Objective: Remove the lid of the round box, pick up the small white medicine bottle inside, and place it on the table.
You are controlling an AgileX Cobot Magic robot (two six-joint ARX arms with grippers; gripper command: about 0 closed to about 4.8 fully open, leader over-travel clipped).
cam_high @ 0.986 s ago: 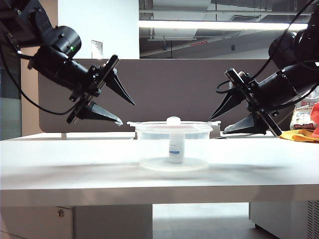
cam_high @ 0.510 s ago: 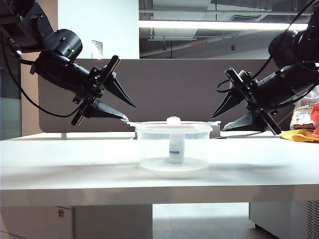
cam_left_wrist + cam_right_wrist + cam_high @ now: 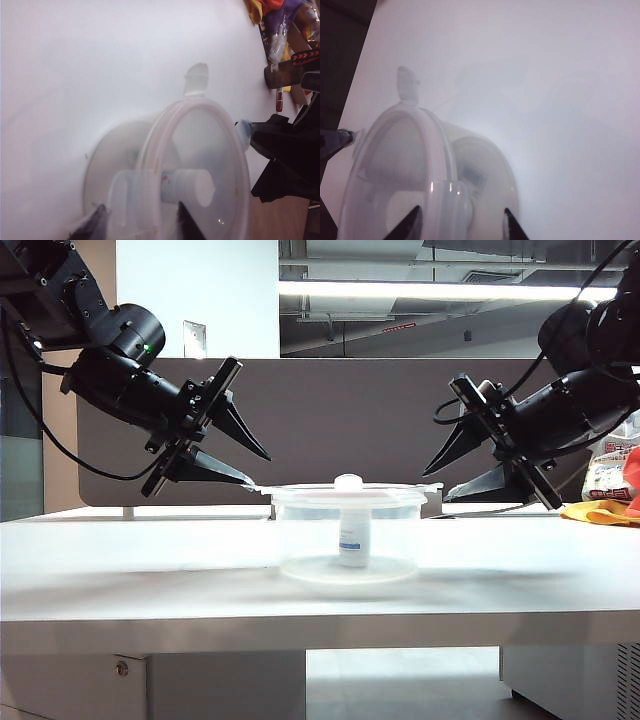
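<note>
The round box point(image 3: 300, 530) stands mid-table point(image 3: 150, 570) with the lid point(image 3: 385, 490) on it. The small white medicine bottle point(image 3: 351, 538) stands upright inside. My left gripper point(image 3: 262, 472) is open at the lid's left tab, its lower finger at tab level. My right gripper point(image 3: 436, 488) is open astride the right tab. In the left wrist view my left gripper point(image 3: 141, 207) straddles the lid's point(image 3: 200, 102) rim, with the bottle point(image 3: 187, 186) beyond. In the right wrist view my right gripper point(image 3: 460, 211) straddles the lid's point(image 3: 440, 145) rim, over the bottle point(image 3: 475, 177).
A dark grey divider panel point(image 3: 350, 410) runs behind the table. A yellow cloth and packets point(image 3: 600, 510) lie at the far right edge, and that clutter point(image 3: 280, 30) also shows in the left wrist view.
My left gripper's jaws have narrowed, and its lower finger is still by the lid's left tab. The right gripper's jaws have narrowed slightly. Box, lid and bottle have not moved.
</note>
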